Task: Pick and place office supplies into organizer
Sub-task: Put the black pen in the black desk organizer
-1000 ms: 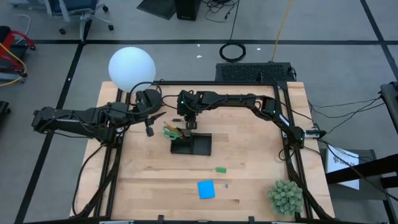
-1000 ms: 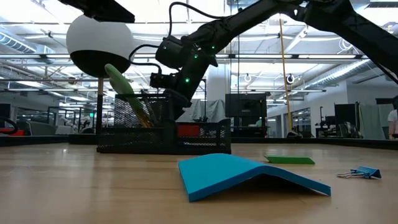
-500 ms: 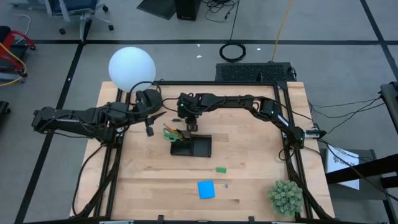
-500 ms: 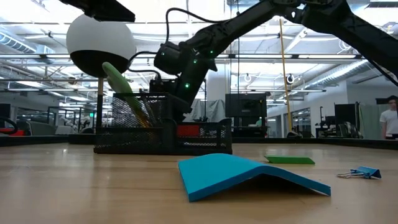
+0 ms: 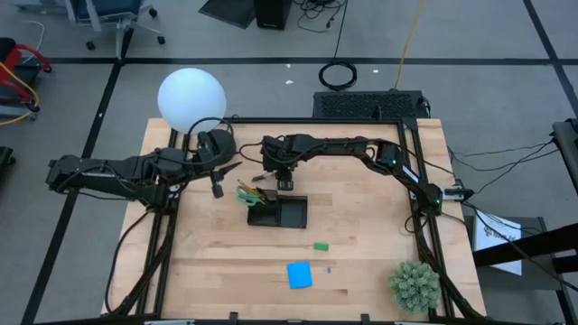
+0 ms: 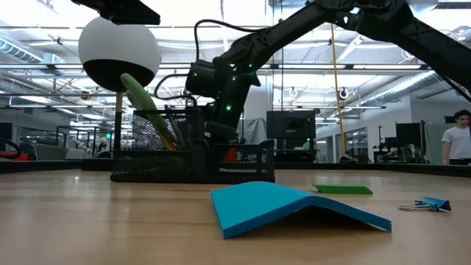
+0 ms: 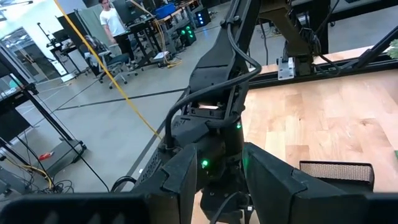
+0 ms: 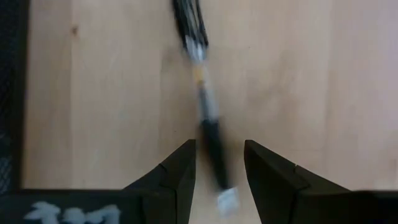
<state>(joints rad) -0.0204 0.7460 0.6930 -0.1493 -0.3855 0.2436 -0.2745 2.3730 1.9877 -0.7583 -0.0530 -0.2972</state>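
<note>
Two dark arms reach over the wooden table point(image 5: 361, 226) from opposite sides. Big white globe lamp point(image 5: 191, 99) sits at far-left corner; green potted plant point(image 5: 415, 285) at near-right corner. Black mesh organizer point(image 5: 278, 211) stands mid-table w/ green-handled scissors point(image 5: 246, 190) leaning out of its taller left compartment. Right gripper point(image 5: 285, 179) hangs just beyond organizer's far edge, fingers point(image 8: 180, 174) parted, straddling a dark pen point(image 8: 205, 124) lying on the wood; it's not gripped. Left gripper point(image 5: 218, 185) waits left of organizer, fingers point(image 7: 186, 174) apart, nothing seen between them. Blue sticky-note pad point(image 5: 299, 274) lies near front, green eraser point(image 5: 320, 246) between it & organizer, small binder clip point(image 6: 427, 204) right of pad.
</note>
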